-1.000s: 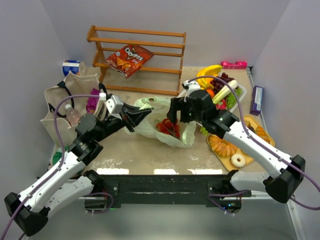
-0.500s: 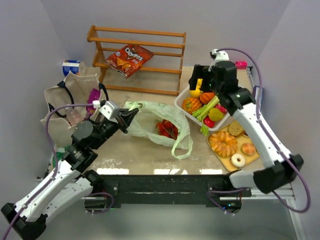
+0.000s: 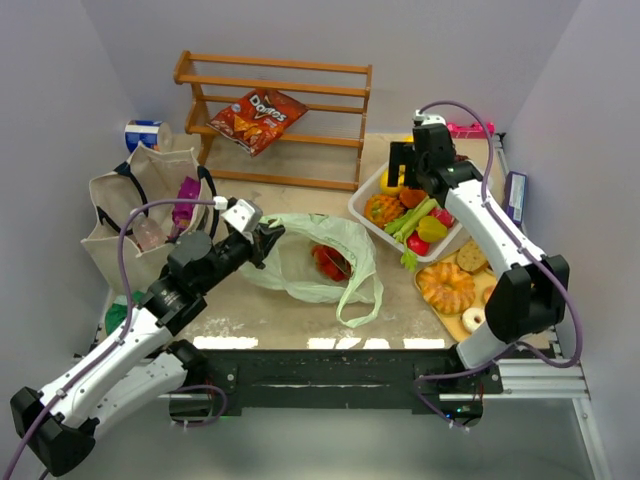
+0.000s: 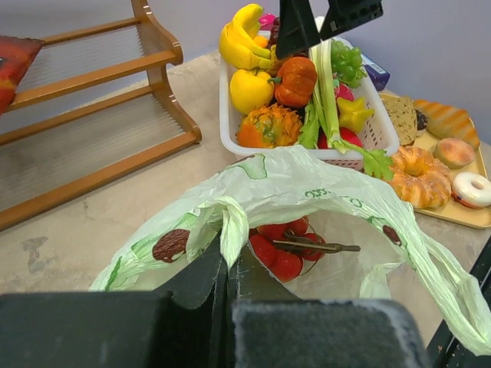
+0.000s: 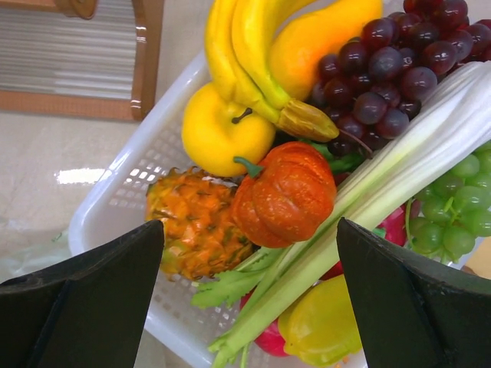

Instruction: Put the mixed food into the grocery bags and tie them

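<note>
The pale green plastic grocery bag (image 3: 300, 268) lies mid-table with its mouth open, red toy fruit (image 3: 332, 260) inside. My left gripper (image 3: 268, 240) is shut on the bag's rim; the left wrist view shows the green film (image 4: 230, 230) pinched between the closed jaws. My right gripper (image 3: 398, 178) hangs open over the white basket (image 3: 357, 205) of mixed food, holding nothing. Between its wide fingers the right wrist view shows an orange pumpkin (image 5: 288, 192), celery (image 5: 368, 207), a pineapple (image 5: 192, 222) and bananas (image 5: 245, 54). The beige tote (image 3: 115, 215) stands at the left holding a water bottle (image 3: 145, 232) and a purple packet (image 3: 185, 200).
A wooden rack (image 3: 290, 140) at the back carries a red snack packet (image 3: 257, 118). A tray of pastries (image 3: 470, 290) sits front right of the basket. A blue-and-white can (image 3: 145, 133) stands behind the tote, and a purple box (image 3: 515, 198) leans on the right wall.
My right gripper has left the green bag, swung back right over the basket and opened wide. The bag has sagged flatter; my left gripper keeps its hold on the rim.
</note>
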`<action>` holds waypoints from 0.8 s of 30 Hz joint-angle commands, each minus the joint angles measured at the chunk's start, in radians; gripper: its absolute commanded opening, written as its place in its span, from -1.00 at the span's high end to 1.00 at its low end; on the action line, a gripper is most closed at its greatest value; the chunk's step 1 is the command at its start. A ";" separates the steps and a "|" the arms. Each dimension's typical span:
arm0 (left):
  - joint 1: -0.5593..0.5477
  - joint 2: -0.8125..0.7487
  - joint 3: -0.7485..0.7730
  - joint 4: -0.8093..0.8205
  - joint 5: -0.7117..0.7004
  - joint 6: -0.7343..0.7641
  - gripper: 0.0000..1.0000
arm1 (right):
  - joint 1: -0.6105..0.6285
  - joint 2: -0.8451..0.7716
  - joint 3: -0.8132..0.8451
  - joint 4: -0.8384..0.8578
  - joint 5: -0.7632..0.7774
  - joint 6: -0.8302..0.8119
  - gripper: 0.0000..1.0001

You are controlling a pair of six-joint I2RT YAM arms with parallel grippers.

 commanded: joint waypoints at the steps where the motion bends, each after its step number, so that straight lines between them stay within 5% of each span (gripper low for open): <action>1: 0.007 -0.013 0.014 0.032 0.017 0.007 1.00 | -0.040 0.034 -0.014 0.049 0.016 -0.015 -0.94; 12: 0.005 -0.014 0.014 0.032 0.028 0.013 1.00 | -0.096 0.123 -0.034 0.091 -0.106 0.030 -0.83; 24: 0.005 -0.005 0.014 0.036 0.051 0.010 1.00 | -0.097 0.004 -0.071 0.112 -0.147 0.044 0.54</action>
